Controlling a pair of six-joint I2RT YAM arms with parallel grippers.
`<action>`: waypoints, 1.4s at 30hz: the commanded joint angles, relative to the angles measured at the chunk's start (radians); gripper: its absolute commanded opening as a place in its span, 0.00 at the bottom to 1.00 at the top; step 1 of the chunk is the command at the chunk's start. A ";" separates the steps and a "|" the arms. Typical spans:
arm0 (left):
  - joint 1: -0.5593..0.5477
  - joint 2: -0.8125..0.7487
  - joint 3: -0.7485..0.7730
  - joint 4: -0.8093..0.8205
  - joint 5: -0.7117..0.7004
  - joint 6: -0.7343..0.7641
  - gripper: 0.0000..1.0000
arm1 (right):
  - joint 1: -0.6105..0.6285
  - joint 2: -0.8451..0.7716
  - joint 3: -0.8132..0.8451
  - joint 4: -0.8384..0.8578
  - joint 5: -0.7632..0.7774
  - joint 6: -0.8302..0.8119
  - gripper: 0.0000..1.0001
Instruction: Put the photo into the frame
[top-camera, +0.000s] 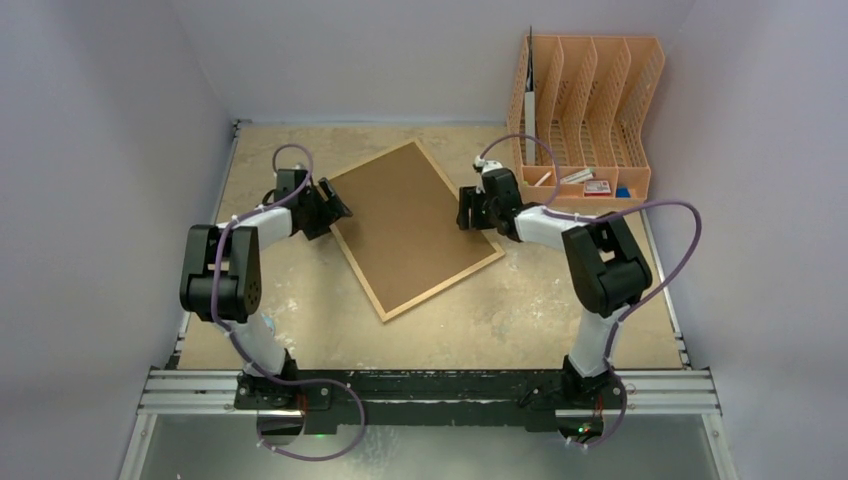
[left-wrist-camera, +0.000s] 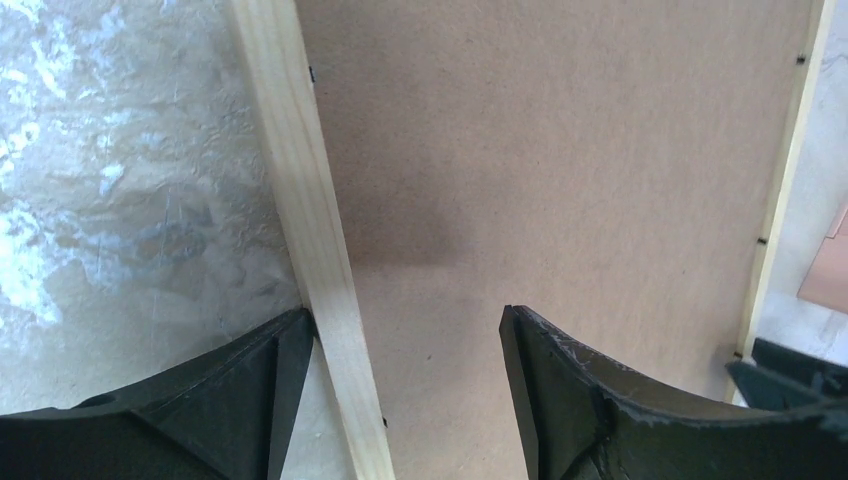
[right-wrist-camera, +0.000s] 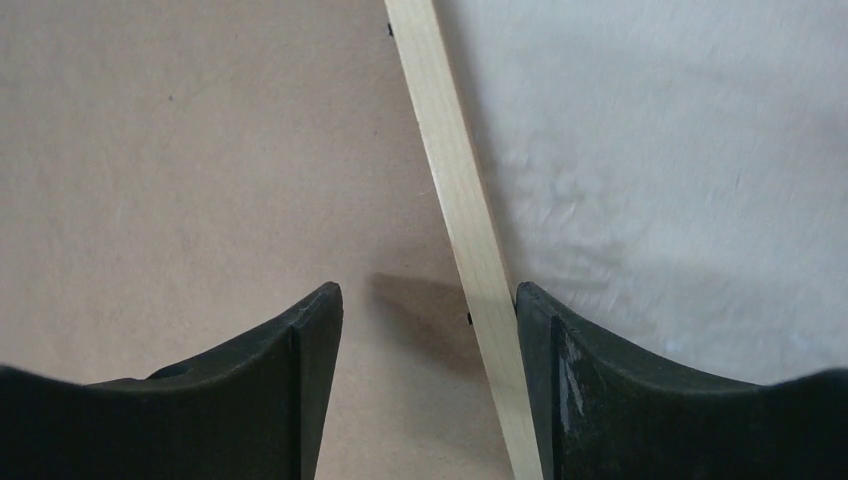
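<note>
One picture frame (top-camera: 415, 228), one orange file organiser (top-camera: 590, 110) — four upright slots, small bits (top-camera: 585, 183) in its tray too tiny to count, one table (top-camera: 520, 300), one left robot arm (top-camera: 225, 265), one right robot arm (top-camera: 600, 260) — two in all.

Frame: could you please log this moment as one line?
frame: flat, back up | left hand: open, astride left edge | right hand: open, astride right edge | photo: not visible

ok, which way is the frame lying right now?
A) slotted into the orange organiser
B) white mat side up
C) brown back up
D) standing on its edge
C: in the top view the frame lies flat with its brown fibreboard back facing up, and both wrist views show that same board inside the light-wood border.
</note>
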 joint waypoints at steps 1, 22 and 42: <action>-0.036 0.073 -0.012 0.007 0.216 0.018 0.72 | 0.123 -0.093 -0.105 -0.015 -0.187 0.125 0.65; 0.003 0.006 0.013 -0.206 0.173 0.162 0.73 | 0.181 -0.394 -0.062 -0.251 0.045 0.153 0.63; 0.020 -0.268 -0.298 -0.138 0.265 0.089 0.38 | 0.468 -0.013 -0.063 0.483 -0.458 0.640 0.09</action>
